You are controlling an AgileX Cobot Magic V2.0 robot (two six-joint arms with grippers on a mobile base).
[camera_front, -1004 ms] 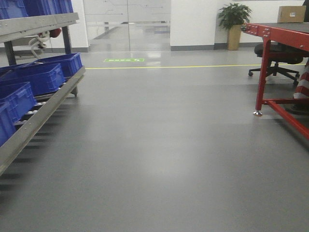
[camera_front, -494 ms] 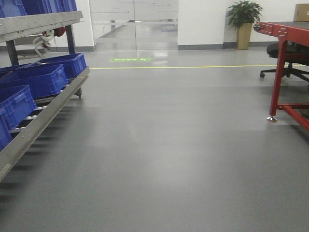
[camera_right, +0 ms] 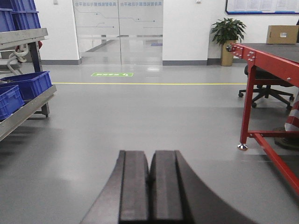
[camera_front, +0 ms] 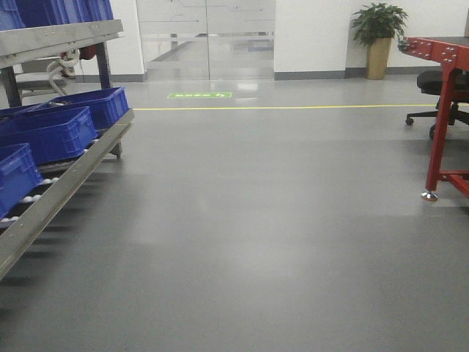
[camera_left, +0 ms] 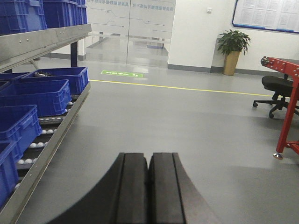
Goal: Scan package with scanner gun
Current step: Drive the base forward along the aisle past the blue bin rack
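The red table [camera_front: 440, 117] is shifted rightward in frame; left gripper [camera_left: 149, 161] and right gripper [camera_right: 150, 158] are closed, empty; scanning is unstarted.

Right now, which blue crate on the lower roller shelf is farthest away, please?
The end crate, nearest the glass doors; the other crates sit closer.

Smooth, glossy grey floor [camera_front: 256, 242]; blue plastic crates [camera_front: 51, 136] on dull metal rack [camera_front: 66, 35]; red-painted metal table frame [camera_front: 440, 125].

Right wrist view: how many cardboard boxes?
1: a cardboard box on the far end of the red table, top right. More could lie beyond the frame edge.
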